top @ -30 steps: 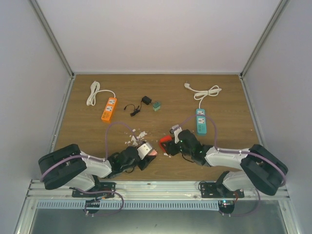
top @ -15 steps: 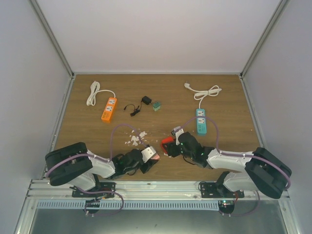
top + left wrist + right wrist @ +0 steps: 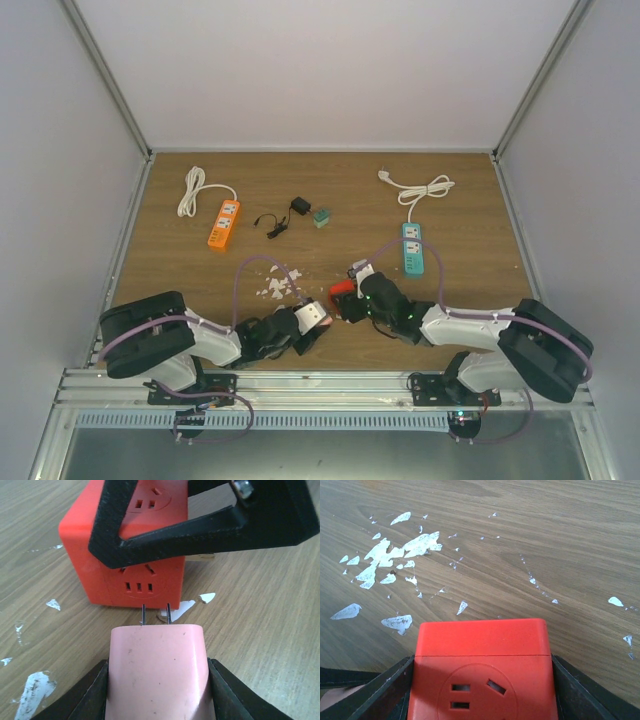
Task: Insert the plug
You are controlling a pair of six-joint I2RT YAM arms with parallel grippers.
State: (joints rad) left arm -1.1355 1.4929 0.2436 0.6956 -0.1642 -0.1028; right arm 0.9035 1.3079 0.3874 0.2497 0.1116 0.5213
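My left gripper (image 3: pixel 158 680) is shut on a pink plug (image 3: pixel 157 667); its two metal prongs (image 3: pixel 155 614) point at the side socket of a red cube socket (image 3: pixel 120 575) and stop just short of it. My right gripper (image 3: pixel 482 680) is shut on the red cube socket (image 3: pixel 482 672), which rests on the wooden table. In the top view the pink plug (image 3: pixel 314 316) sits just left of the red cube (image 3: pixel 342 293), between the left gripper (image 3: pixel 305 330) and the right gripper (image 3: pixel 352 297).
White paint flecks (image 3: pixel 277 286) mark the table near the cube. An orange power strip (image 3: pixel 224 223) with a white cord lies back left, a teal power strip (image 3: pixel 412 248) back right. A black adapter (image 3: pixel 299 206) and a small green block (image 3: pixel 321 217) lie mid-back.
My left gripper has carried the pink plug to the right, closer to the red cube. My right gripper with the cube has stayed almost still.
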